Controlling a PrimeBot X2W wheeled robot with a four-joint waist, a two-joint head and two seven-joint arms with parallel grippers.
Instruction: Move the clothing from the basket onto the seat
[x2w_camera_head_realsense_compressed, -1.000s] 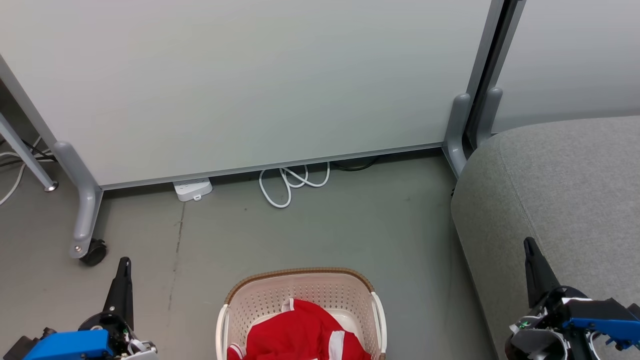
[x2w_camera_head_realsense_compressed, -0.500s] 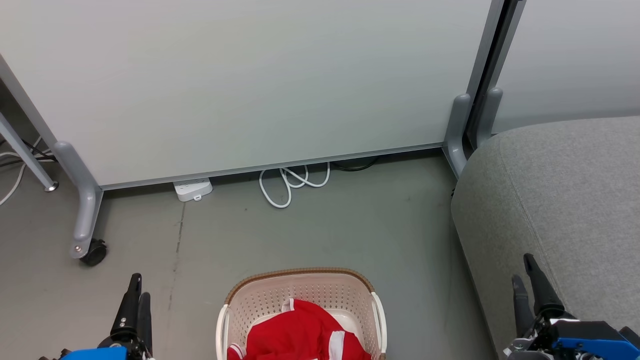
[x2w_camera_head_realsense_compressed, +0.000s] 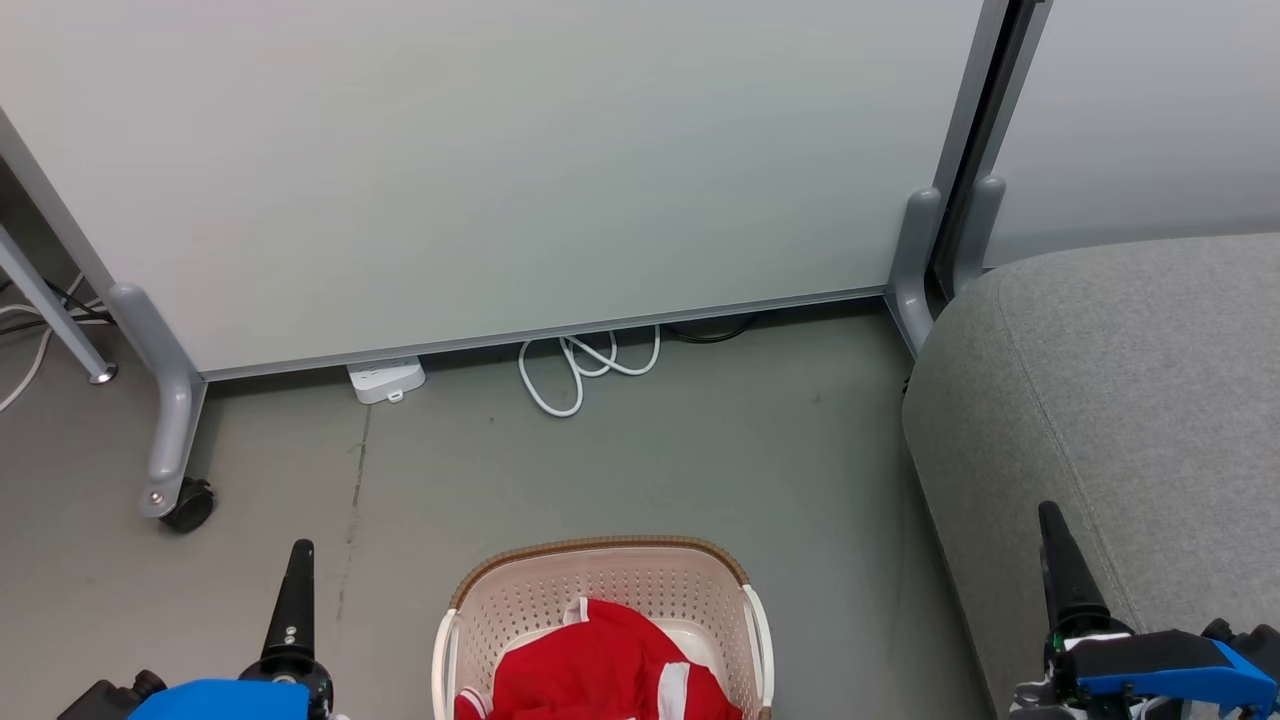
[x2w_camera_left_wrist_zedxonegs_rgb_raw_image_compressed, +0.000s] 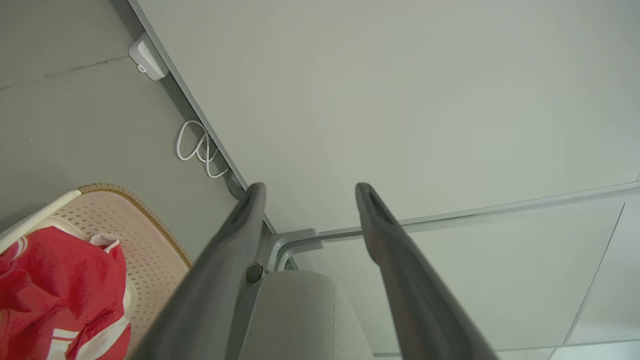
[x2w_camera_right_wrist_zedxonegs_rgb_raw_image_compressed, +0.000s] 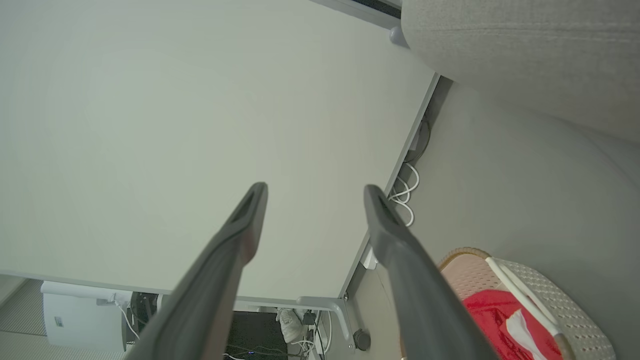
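The cream basket with a brown rim stands on the floor at the bottom centre of the head view. Red clothing with white trim lies bunched inside it. The light grey seat rises at the right. My left gripper hangs left of the basket, apart from it. My right gripper hovers in front of the seat's edge. The left wrist view shows the left gripper open and empty, with the basket and clothing at lower left. My right gripper is likewise open and empty.
A pale partition panel stands behind the basket on grey feet, with a caster at the left. A white power strip and a coiled white cable lie along its base. Grey floor stretches between basket and panel.
Both grippers have gone from shut to open. The left one has shifted right, closer to the basket, and both sit a little lower in the head view.
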